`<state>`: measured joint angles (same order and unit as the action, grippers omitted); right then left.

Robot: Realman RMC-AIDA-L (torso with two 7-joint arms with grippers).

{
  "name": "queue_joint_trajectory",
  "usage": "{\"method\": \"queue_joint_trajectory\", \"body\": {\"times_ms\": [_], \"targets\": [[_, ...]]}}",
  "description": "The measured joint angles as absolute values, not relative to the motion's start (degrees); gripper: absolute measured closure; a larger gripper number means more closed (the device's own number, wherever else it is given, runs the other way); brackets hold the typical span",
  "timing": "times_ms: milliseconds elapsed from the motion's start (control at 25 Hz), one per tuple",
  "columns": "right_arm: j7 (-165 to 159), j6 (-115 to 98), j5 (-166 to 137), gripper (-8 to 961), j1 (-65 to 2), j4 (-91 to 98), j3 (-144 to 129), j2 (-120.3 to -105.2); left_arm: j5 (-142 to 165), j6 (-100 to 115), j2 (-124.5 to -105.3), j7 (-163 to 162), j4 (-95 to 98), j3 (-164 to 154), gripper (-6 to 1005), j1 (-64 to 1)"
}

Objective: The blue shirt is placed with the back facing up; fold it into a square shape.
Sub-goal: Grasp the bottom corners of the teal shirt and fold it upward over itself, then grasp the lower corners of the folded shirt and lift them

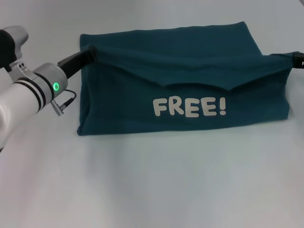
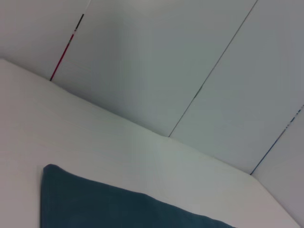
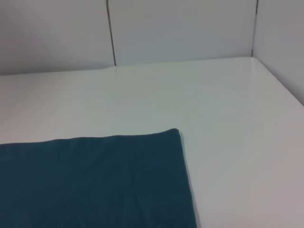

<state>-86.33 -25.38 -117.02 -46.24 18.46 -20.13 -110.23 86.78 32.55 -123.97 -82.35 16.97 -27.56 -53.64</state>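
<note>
**Op:** I have the blue shirt [image 1: 185, 90] on the white table [image 1: 156, 185], folded into a wide band. The white "FREE!" lettering [image 1: 189, 107] faces up on the near half, and a folded edge sags across the shirt just above those letters.

**Desk:** Where are the arms?

**Op:** The left claw [image 1: 89, 52] is at the shirt's left end, near the far corner, pinching the raised fold there; its dark tip shows uncovered against the cloth. The right claw [image 1: 295, 59] is at the shirt's right end, level with the same fold. The cloth is drawn up to a point against it, so I'd say it grips the fold too, though only a sliver of it shows at the edge of the head view.

**Desk:** Wrist cameras?

**Op:** Each shows one plain far corner of the shirt [image 2: 95, 204] lying flat on the table, with pale wall panels [image 3: 180, 28] beyond the shirt. No fingers appear in either.
</note>
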Motion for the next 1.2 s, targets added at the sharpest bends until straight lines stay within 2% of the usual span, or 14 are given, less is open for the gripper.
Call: {"method": "queue_joint_trajectory", "body": {"times_ms": [280,480,600,680,840,1120,1200], "targets": [[-83.77,-24.75,-116.98,828,-45.75,18.96,-20.20,-111.38,86.73,32.28,-124.15,-82.02,16.67,-27.73,965,-53.00],[-82.82,-24.71,-116.97,723,-45.71,19.52,-20.62,-111.61,84.66,32.25,-124.29,-81.34,16.58,-27.39,821,-52.27],[-83.23,-25.24,-116.97,660,-45.70,20.83,-20.56,-111.80,82.11,32.27,-124.28,-80.21,16.59,-27.36,586,-51.66],[-83.64,-25.46,-116.98,618,-45.70,21.24,-20.54,-111.80,80.46,32.61,-124.26,-79.49,16.67,-27.34,542,-51.08],[-87.06,-29.37,-117.05,363,-44.69,21.76,-20.70,-111.09,79.65,34.59,-124.16,-79.34,17.27,-27.69,453,-49.74],[-94.78,-42.50,-117.50,173,-39.52,26.48,-23.36,-110.73,80.14,39.71,-123.90,-79.35,18.42,-32.26,284,-46.49],[-97.25,-45.81,-117.52,175,-37.86,28.45,-24.98,-110.73,80.15,42.63,-123.89,-79.58,19.50,-33.95,225,-44.73]]}}
